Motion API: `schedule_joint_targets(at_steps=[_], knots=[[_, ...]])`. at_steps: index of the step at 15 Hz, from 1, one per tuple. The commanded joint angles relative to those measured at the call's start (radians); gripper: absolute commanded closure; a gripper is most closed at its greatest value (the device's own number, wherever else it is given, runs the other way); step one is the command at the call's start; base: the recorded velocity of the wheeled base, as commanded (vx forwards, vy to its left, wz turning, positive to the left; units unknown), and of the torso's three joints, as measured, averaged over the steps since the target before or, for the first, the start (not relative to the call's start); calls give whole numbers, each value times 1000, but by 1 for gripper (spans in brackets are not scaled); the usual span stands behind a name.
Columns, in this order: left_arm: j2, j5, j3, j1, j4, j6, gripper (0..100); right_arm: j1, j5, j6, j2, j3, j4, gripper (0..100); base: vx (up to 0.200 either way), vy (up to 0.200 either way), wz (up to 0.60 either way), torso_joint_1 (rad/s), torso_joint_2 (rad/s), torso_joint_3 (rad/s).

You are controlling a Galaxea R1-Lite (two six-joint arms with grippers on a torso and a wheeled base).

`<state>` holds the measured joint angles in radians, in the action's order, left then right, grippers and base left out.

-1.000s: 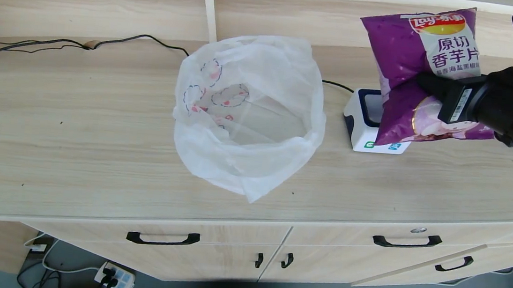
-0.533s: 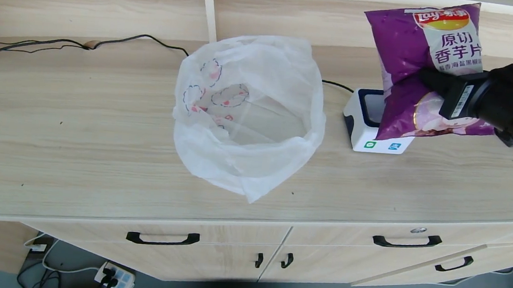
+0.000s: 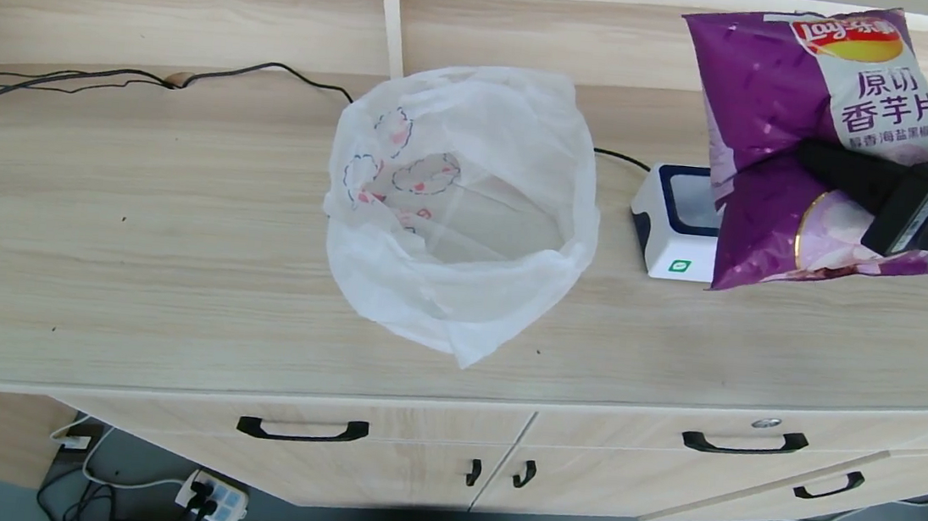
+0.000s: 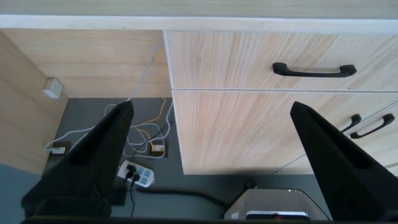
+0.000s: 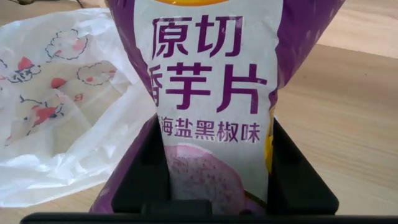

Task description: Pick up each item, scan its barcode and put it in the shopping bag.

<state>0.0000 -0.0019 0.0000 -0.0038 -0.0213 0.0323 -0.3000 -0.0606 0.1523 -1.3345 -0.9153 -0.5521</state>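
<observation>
A purple chip bag hangs upright at the right of the counter, and my right gripper is shut on its lower half. Its bottom edge overlaps the right side of the white barcode scanner. In the right wrist view the chip bag is pinched between the two black fingers of my right gripper. The white shopping bag stands open in the counter's middle, left of the scanner; the right wrist view has the shopping bag behind the chips. My left gripper hangs open below counter level, facing the drawers.
Black cables run along the back left of the wooden counter, and one leads to the scanner. A raised back ledge with a divider borders the far side. Drawer handles line the front; a power strip lies on the floor.
The head camera has shifted a little. My right gripper has carried the chip bag slightly to the right, so more of the scanner's top shows.
</observation>
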Motion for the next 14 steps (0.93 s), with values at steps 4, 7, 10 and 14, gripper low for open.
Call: schedule_joint_targets(at_steps=[4, 7, 10, 14], knots=[[2, 0, 0, 1, 0, 0, 0, 1, 55, -8, 32, -16, -5, 100, 0, 0, 600, 6, 5, 4], [2, 0, 0, 1, 0, 0, 0, 25, 96, -22, 52, -62, -5, 100, 0, 0, 400, 0, 2, 2], [0, 0, 0, 1, 0, 0, 0, -37, 85, -16, 81, -50, 1, 100, 0, 0, 0, 0, 0, 0], [2, 0, 0, 1, 0, 0, 0, -128, 108, -208, 43, -22, -3, 100, 0, 0, 0, 0, 0, 0]])
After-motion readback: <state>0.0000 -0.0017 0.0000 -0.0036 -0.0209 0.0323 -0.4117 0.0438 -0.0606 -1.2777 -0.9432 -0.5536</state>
